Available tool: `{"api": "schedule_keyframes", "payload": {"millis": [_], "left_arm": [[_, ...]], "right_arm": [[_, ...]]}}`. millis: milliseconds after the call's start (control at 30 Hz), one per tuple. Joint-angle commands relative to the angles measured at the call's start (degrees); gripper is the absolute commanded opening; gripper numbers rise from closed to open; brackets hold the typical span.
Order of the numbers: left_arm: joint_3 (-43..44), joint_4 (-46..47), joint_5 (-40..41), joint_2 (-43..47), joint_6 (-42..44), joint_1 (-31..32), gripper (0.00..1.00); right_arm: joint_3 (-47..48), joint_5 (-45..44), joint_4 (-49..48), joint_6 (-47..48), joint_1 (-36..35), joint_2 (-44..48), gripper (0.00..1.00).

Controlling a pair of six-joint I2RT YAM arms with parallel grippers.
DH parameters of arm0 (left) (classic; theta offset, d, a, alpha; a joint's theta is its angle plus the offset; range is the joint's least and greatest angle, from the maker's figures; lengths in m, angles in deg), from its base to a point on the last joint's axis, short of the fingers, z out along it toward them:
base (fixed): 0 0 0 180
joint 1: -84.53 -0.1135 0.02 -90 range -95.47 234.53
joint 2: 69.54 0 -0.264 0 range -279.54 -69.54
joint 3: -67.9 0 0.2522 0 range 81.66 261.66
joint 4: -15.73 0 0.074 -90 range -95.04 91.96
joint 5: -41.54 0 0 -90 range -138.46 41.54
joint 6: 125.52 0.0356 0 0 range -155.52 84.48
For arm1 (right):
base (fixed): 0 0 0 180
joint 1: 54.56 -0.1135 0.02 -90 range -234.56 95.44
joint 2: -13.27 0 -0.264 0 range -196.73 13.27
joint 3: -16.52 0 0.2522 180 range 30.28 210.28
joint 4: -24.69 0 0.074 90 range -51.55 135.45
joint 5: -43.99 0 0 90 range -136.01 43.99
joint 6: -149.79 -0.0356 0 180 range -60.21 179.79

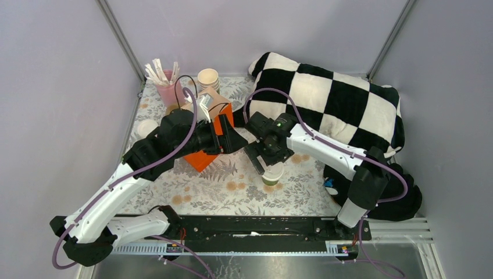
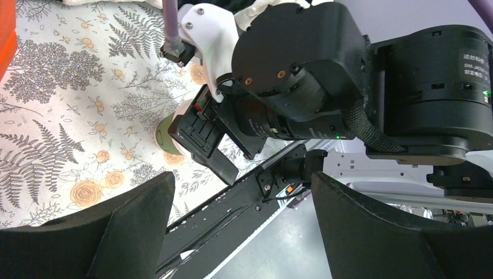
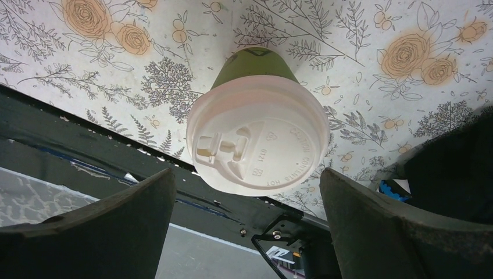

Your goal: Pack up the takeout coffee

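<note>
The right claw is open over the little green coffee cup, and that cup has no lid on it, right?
Not quite. The green cup does have a white lid on it, plain in the right wrist view. The rest holds: the right gripper is open over it.

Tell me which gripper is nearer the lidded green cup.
Right. The right gripper hovers right over the takeout coffee, jaws open, not gripping it. The left gripper sits farther off to its left, beside the orange box, also open.
</note>
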Motion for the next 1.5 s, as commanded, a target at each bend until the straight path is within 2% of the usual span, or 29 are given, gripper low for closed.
{"api": "schedule_keyframes", "payload": {"millis": [0,600,1467], "left_arm": [[3.08,0.62,1.17,0.38,1.37,-0.06,0.91],[3.29,0.28,1.29,0.18,1.38,-0.06,0.91],[4.06,-0.12,0.19,-0.80,2.34,-0.06,0.91]], "right_arm": [[2.02,-2.17,1.46,0.40,-1.06,-0.96,1.00],[0.26,-4.35,0.77,1.31,-1.37,-2.98,1.00],[-1.63,-1.14,-1.25,2.07,-1.54,-4.79,1.00]]}}
